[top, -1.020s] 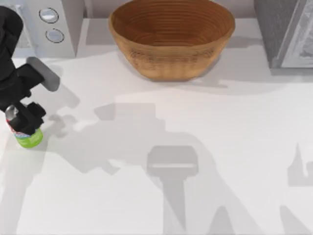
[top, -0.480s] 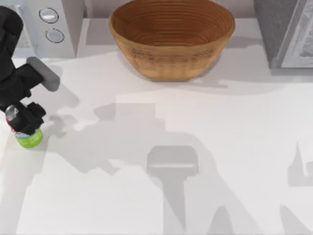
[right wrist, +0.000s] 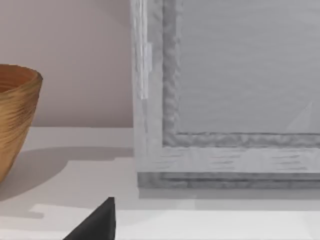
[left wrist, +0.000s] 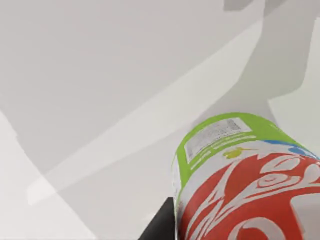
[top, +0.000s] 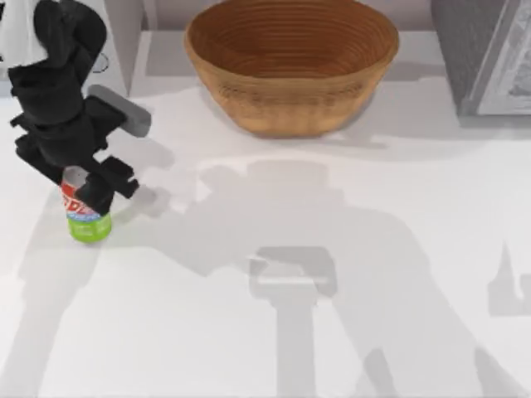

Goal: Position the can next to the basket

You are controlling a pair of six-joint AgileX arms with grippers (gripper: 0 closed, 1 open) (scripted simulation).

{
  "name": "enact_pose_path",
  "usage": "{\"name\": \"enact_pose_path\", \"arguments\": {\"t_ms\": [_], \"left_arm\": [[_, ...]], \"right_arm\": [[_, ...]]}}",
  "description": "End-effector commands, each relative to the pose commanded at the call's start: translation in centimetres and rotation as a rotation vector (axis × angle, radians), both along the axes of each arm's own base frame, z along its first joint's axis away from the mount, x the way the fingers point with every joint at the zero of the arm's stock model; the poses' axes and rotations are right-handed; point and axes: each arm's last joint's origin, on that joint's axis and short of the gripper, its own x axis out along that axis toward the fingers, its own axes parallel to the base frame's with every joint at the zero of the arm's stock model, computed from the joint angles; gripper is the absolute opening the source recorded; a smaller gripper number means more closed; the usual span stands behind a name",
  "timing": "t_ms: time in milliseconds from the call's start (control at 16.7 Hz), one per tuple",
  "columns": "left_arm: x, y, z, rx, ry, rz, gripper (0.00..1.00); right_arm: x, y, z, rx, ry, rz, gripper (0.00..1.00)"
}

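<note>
The can (top: 86, 219), with its silver top, red band and lime-green bottom, stands upright near the table's left side. My left gripper (top: 83, 191) is shut on its upper part from above. In the left wrist view the can (left wrist: 240, 185) looms close, with one dark finger (left wrist: 160, 226) against its side. The tan woven basket (top: 290, 99) sits at the back centre, well to the right of the can and farther back. Its edge shows as the basket (right wrist: 15, 115) in the right wrist view, where a dark fingertip (right wrist: 97, 224) of my right gripper pokes in.
A white appliance (top: 124, 50) stands at the back left, behind my left arm. A grey framed box (top: 485, 58) fills the back right corner, also seen as the grey box (right wrist: 225, 100) close to the right wrist camera. Open tabletop lies between the can and the basket.
My left gripper has carried the can to the right and a little toward the back, closer to the basket. The arm has swung over the white appliance.
</note>
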Motion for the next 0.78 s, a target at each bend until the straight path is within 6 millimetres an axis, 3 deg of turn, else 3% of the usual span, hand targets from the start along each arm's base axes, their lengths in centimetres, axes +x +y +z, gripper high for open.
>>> {"name": "enact_pose_path", "arguments": {"t_ms": [300,540,780], "left_arm": [[-0.1,-8.1,0.0,0.020,0.020,0.260,0.00],[-1.8,-14.7,0.3,0.034,0.018,0.482,0.00],[-3.9,-19.6,1.3,0.021,-0.005,0.613,0.00]], "right_arm": [[0.0,0.0,0.0,0.000,0.000,0.000,1.00],[0.0,0.0,0.0,0.000,0.000,0.000,1.00],[0.0,0.0,0.0,0.000,0.000,0.000,1.00]]}}
